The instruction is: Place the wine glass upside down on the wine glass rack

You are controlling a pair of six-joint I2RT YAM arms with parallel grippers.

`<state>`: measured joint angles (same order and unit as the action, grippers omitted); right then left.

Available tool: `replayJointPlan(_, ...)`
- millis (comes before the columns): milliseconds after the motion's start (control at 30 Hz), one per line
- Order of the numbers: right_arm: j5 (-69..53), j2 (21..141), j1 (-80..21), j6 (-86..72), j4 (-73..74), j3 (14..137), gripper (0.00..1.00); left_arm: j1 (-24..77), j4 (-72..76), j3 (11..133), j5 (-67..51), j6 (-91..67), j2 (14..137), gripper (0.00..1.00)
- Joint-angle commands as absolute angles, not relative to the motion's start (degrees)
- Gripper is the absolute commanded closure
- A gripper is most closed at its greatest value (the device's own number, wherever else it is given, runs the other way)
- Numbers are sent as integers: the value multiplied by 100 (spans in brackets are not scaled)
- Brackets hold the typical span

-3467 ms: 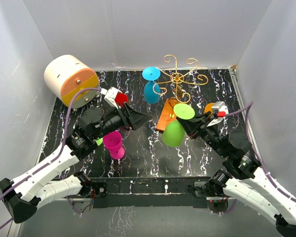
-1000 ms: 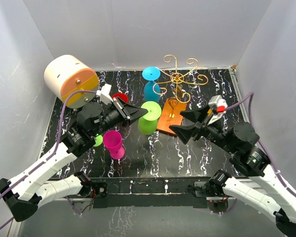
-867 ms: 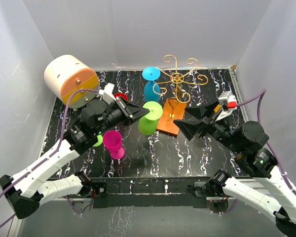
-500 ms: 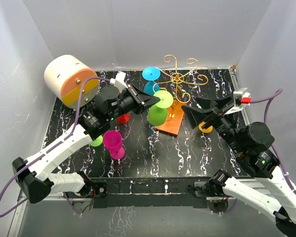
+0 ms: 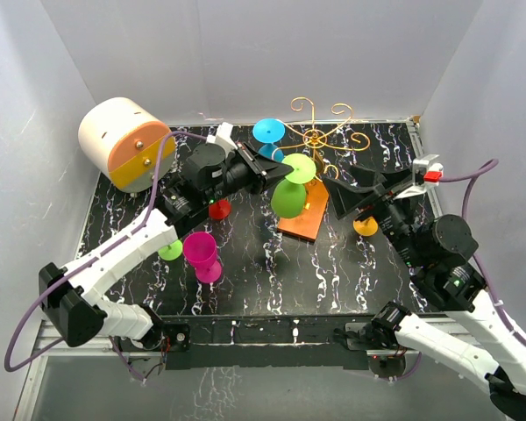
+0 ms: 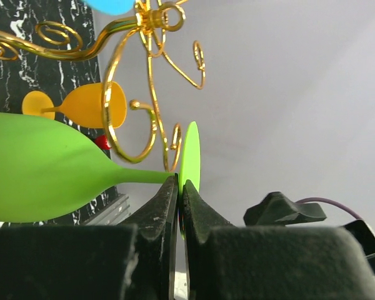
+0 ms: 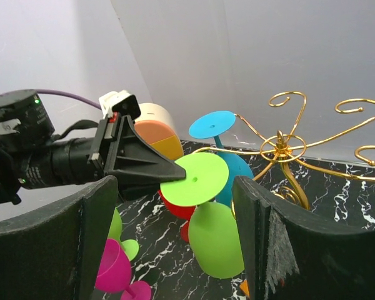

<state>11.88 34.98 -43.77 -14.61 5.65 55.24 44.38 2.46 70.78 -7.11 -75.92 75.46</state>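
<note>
Fig.: L arm carrying the green wine glass (image 5: 289, 198) toward the wine glass rack (image 5: 314, 138). L gripper (image 6: 178, 187) is closed to a narrow slit on the stem, right under the foot. The glass is off the table, between the L fingers and the rack's post and above the rack's orange-brown base (image 5: 296, 219). It is already inverted, foot disc up and bowl down, somewhat tilted. In the L wrist view the long axis runs crosswise to the fingers, bowl to one side and foot to the other, w/ a gold scroll just beyond the foot; touching or not, can't tell. Rack hub lies further back and a bit to the robot's right of the foot. R gripper (image 5: 344, 198) is spread wide, holds nothing, and faces the glass from the rack's right side. L arm is the nearer one and has the glass. Judged next: the stem must enter a free scroll so the foot rests on top. A blue glass (image 5: 268, 132) already hangs on the rack's left arm, so that slot looks taken.
</note>
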Motion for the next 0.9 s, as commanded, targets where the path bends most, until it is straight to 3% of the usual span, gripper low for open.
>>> replayJointPlan(0, 1323, 3476, -4398, -1306, 62, 5371, 28, 4421, 246, 7453, -872, -7690, 7604, 100)
replayJointPlan(867, 1371, 3095, -4393, -1234, -396, 4870, 27, 4292, -149, 8215, -370, -7868, 8168, 100)
